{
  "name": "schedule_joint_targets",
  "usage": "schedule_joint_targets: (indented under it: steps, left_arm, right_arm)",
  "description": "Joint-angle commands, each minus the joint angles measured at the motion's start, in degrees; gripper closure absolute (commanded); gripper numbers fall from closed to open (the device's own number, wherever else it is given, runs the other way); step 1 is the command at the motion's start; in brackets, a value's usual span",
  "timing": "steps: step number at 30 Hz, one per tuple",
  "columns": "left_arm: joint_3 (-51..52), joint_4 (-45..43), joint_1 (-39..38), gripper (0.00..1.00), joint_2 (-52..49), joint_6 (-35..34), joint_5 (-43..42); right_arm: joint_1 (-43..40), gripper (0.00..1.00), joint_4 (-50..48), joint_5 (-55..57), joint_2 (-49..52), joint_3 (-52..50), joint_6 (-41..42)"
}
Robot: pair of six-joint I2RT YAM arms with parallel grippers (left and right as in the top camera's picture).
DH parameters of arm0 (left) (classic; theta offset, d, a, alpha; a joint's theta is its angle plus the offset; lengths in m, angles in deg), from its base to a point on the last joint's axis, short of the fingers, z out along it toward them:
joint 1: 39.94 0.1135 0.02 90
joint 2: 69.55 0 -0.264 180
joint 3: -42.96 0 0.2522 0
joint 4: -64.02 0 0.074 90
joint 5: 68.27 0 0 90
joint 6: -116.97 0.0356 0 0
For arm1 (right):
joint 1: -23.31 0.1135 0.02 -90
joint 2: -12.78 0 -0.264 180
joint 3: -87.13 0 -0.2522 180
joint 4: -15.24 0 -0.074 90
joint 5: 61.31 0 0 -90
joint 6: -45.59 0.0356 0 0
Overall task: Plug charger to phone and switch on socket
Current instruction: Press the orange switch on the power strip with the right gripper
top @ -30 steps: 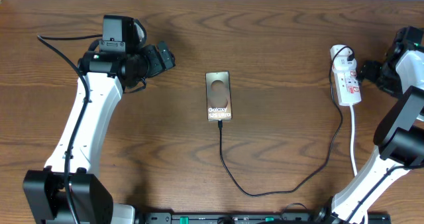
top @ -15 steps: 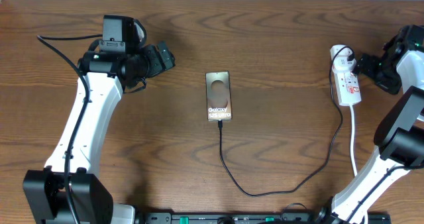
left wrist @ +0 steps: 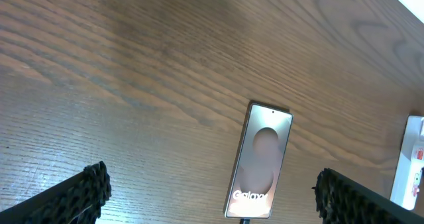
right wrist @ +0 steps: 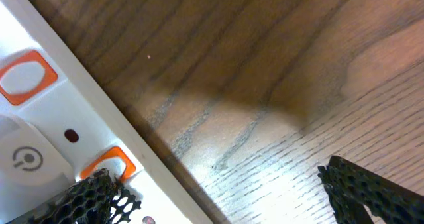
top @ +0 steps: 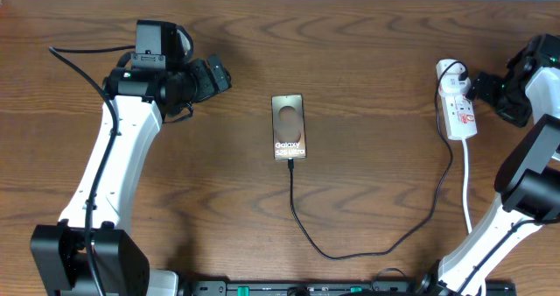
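The phone (top: 289,127) lies flat at the table's centre, "Galaxy" lettering up; it also shows in the left wrist view (left wrist: 260,161). The charger cable (top: 332,256) runs from the phone's lower edge, where its tip meets the phone, round to the white plug (top: 450,68) at the far end of the socket strip (top: 458,108). My right gripper (top: 479,92) is open at the strip's right side; in the right wrist view (right wrist: 225,197) one finger (right wrist: 99,201) lies over the strip (right wrist: 46,128) by an orange switch (right wrist: 109,163). My left gripper (top: 219,75) is open and empty, left of the phone.
The strip's white lead (top: 466,186) runs toward the table's front edge. A second orange switch (right wrist: 23,75) shows on the strip. Black equipment (top: 332,288) lines the front edge. The strip's end shows at the right edge of the left wrist view (left wrist: 412,164).
My right gripper has moved left, up to the socket strip's right side. The left arm, phone and cable have not moved.
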State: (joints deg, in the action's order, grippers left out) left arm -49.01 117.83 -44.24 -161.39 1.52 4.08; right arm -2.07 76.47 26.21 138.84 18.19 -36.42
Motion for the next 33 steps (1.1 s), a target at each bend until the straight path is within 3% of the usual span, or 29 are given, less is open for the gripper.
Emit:
schedule_joint_targets:
  steps: [1, 9, 33]
  left_arm:
    - [-0.7, 0.0, 0.0, 0.00, 0.9, 0.4, 0.6]
    - [-0.7, 0.0, 0.0, 0.00, 0.9, 0.4, 0.6]
    - [-0.7, 0.0, 0.0, 0.00, 0.9, 0.4, 0.6]
  right_arm:
    - [0.8, 0.01, -0.2, -3.1, 0.6, -2.2, -0.8]
    - [0.8, 0.01, -4.0, -3.1, 0.6, -6.0, -0.8]
    - [2.0, 0.01, -2.2, -8.8, 0.6, -6.4, 0.3]
